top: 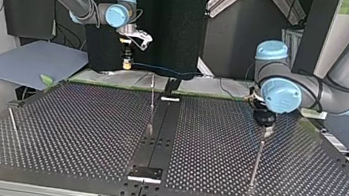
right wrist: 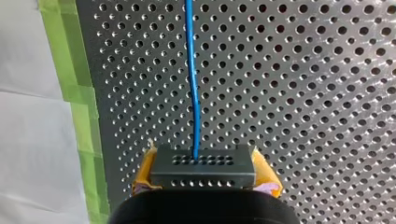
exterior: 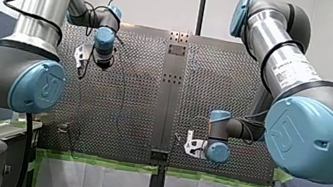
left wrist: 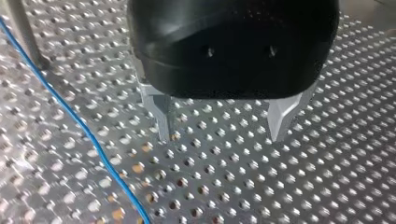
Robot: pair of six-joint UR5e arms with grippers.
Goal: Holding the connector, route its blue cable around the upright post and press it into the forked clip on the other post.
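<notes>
**Right gripper (right wrist: 202, 176) on connector (right wrist: 201, 164), left gripper (left wrist: 220, 133) empty**

My right gripper clamps the grey connector between yellow pads (right wrist: 144, 173). Blue cable (right wrist: 192, 70) leaves it, running ahead over the perforated bench (right wrist: 303, 93). Farther out, my left gripper hangs spread wide above the bench, cable lying beside it, near a post (left wrist: 21, 32).

Perforated metal table (right wrist: 303, 93) — green tape (right wrist: 70, 70) along one edge, white sheeting (right wrist: 28, 140) beside it

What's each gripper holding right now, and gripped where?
Right gripper holds the connector, jaws clamped on its two side ends; the blue cable runs out ahead. Left gripper holds nothing: jaws open over the perforated table.
</notes>
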